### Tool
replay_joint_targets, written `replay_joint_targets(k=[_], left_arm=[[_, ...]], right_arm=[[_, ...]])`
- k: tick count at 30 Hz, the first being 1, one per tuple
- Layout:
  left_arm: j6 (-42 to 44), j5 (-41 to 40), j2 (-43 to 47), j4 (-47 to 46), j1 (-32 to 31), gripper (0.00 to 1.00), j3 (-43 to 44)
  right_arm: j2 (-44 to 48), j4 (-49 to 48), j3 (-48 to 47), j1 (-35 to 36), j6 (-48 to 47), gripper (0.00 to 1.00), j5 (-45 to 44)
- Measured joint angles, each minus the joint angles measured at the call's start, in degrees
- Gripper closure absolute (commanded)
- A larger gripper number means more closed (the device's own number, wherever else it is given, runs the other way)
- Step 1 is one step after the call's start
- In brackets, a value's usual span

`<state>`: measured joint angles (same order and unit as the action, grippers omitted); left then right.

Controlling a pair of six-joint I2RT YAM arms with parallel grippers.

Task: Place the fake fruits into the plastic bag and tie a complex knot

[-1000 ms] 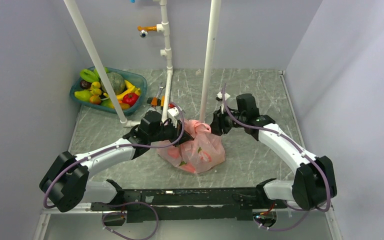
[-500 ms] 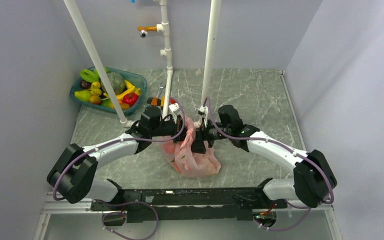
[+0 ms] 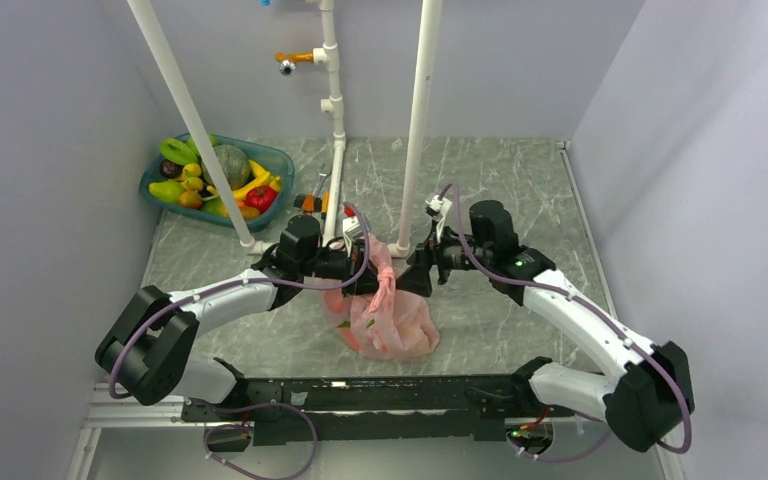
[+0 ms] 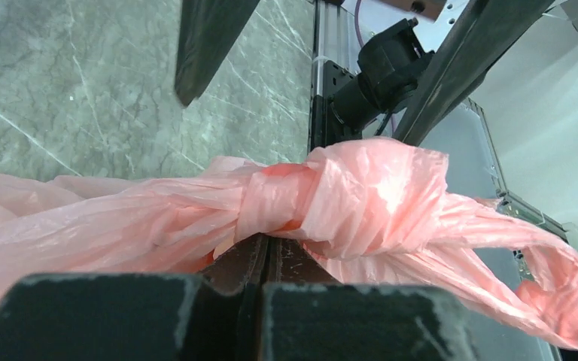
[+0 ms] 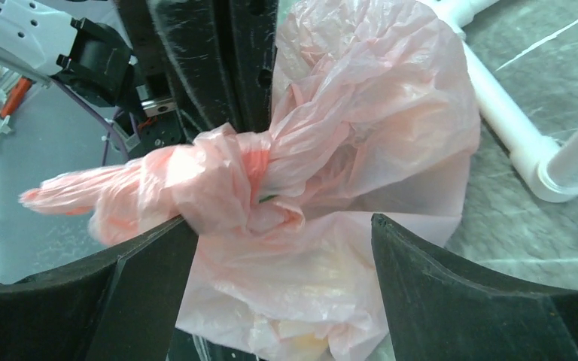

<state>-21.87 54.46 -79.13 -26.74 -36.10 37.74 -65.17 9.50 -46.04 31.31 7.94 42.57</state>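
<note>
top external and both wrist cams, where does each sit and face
Top external: above, behind the bases, looking down on the grey table; both arms show.
Left wrist: on the left gripper, looking past its shut fingers at the translucent pink plastic bag's knot.
Right wrist: on the right gripper, facing that knot between open fingers.
Shared: both wrist views show the knot and the other gripper.

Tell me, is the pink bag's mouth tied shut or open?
Tied shut. The plastic bag is gathered at the top into a tight knot, with a pink tail sticking out beside it in the right wrist view.
</note>
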Motion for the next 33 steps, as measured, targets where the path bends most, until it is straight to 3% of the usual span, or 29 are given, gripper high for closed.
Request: replay_joint_targets(k=[4, 6, 7, 9, 12, 15, 23, 29, 33], left_arm=[[-0.1, 0.9, -0.5, 0.0, 0.0, 1.00, 0.0], [-0.1, 1.2, -0.6, 0.0, 0.0, 1.00, 0.0], [-0.1, 1.2, -0.6, 0.0, 0.0, 1.00, 0.0], [-0.1, 1.2, -0.6, 0.0, 0.0, 1.00, 0.0], [-0.2, 1.4, -1.3, -0.4, 0.0, 1.00, 0.0], [-0.3, 1.5, -2.5, -0.4, 0.0, 1.00, 0.1], [-4.0, 1.8, -7.0, -5.6, -0.3, 1.00, 2.5], [-8.2, 4.3, -8.9, -13.0, -0.6, 1.00, 3.1], [-8.9, 6.7, -8.9, -14.9, 0.1, 1.00, 3.0]], right_arm=[[3.8, 4.4, -0.3, -2.0, -3.4, 0.48, 0.4], [4.4, 5.5, -0.3, -2.9, -4.4, 0.58, -0.2], [4.4, 5.6, -0.2, -3.2, -4.7, 0.58, -0.5], [4.0, 5.4, 0.2, -3.8, -5.0, 0.51, -1.0], [1.8, 4.4, 0.5, -4.1, -4.5, 0.26, -0.9], [-0.6, 2.8, 0.5, -3.0, -3.8, 0.16, -0.2], [-3.0, -3.4, 0.8, 5.7, -0.6, 0.14, -1.3], [-9.9, -11.9, 0.8, 7.0, 5.6, 0.18, -2.8], [-10.8, -14.6, 0.6, 8.4, 6.8, 0.09, -3.2]])
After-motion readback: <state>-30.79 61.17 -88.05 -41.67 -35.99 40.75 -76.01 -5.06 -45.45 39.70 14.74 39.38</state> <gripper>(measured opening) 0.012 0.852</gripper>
